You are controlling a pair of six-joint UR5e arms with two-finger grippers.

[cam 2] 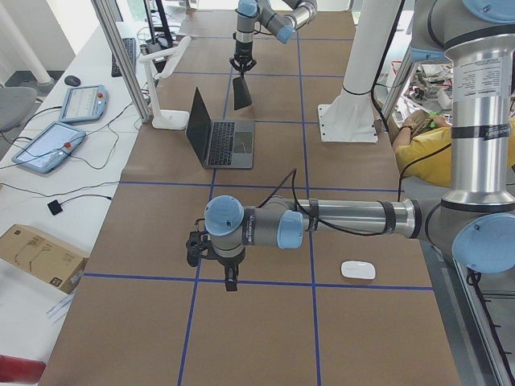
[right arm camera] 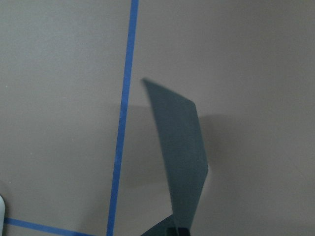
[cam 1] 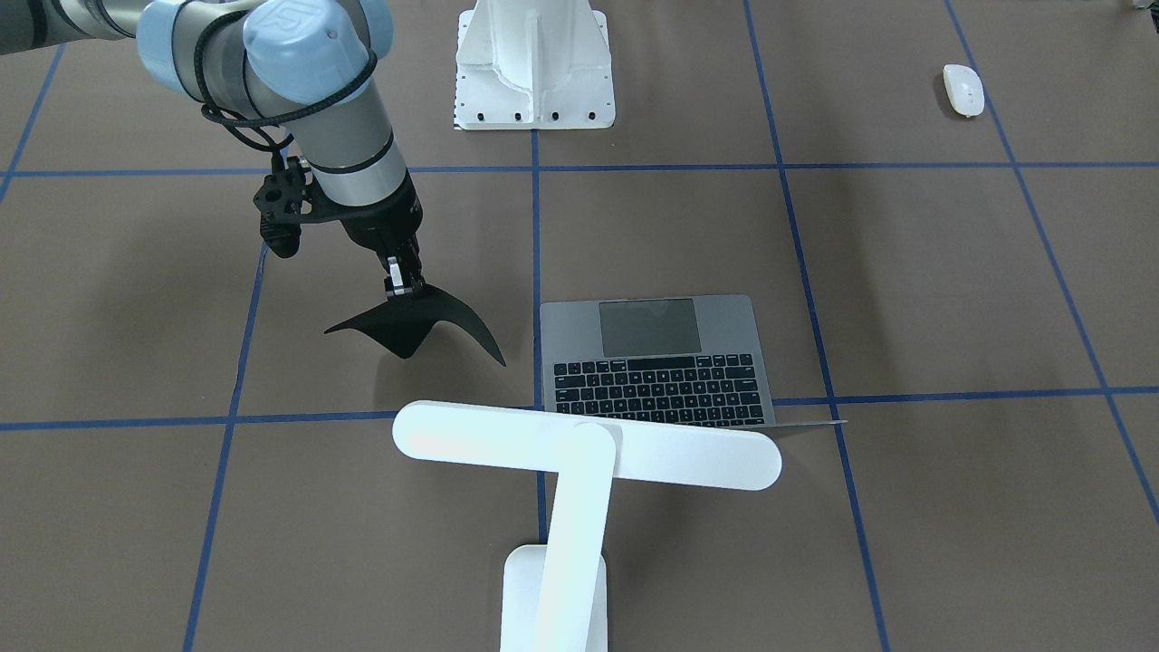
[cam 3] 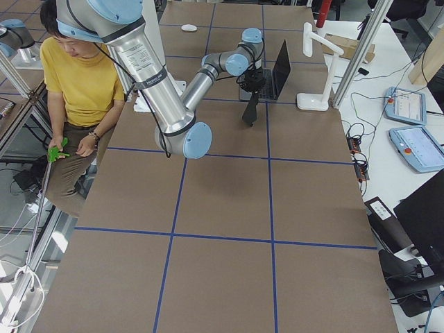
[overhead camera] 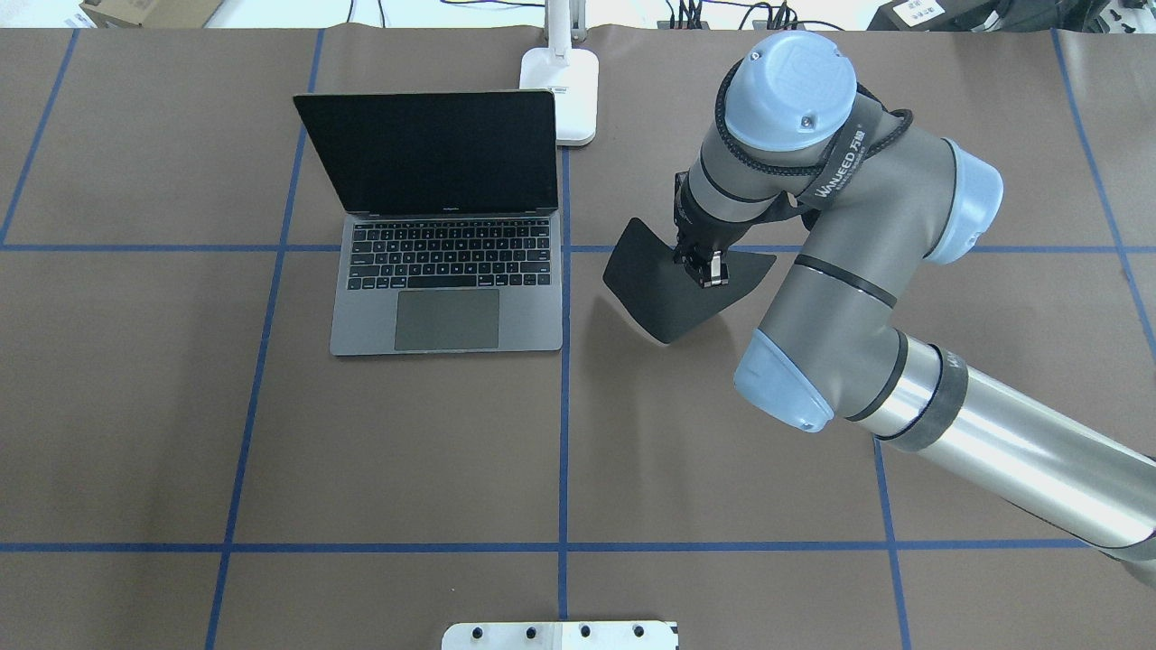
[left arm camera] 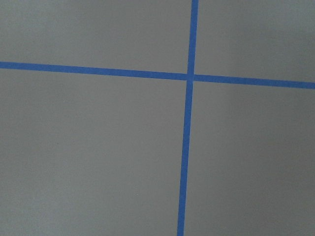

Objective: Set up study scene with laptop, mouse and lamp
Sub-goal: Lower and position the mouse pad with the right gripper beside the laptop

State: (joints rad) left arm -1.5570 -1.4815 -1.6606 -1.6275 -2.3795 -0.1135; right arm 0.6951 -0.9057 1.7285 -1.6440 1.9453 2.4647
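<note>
Count: one table, two arms, one laptop, one lamp, one mat, one mouse.

1. Brown paper-covered table [overhead camera: 406,451] with a blue tape grid carries all items.
2. Slim space-grey metal laptop [overhead camera: 447,271] is open, with black keys, a grey trackpad and a dark screen. Its long axis runs across the table, parallel to a tape line. The trackpad edge faces the robot and the lid stands on the far side.
3. White desk lamp [cam 1: 589,448] has its rectangular base just behind the laptop's lid, at the robot's-right rear corner. The flat bar head runs parallel to the laptop's long axis.
4. White bolted metal pedestal [cam 1: 534,63] stands on the robot's side of the laptop, well apart.
5. Thin black flexible mat [overhead camera: 659,289] hangs curled, clear of the table, near the laptop's right side.
6. Right gripper [overhead camera: 709,271] has its fingers pinched narrow on the mat's edge.
7. Left gripper [cam 2: 231,281] points down over a tape crossing, well left of the laptop. Its finger spacing cannot be told.
8. Small white oval mouse [cam 1: 963,90] lies well left of the laptop, nearer the robot, with its long axis toward the robot.
</note>
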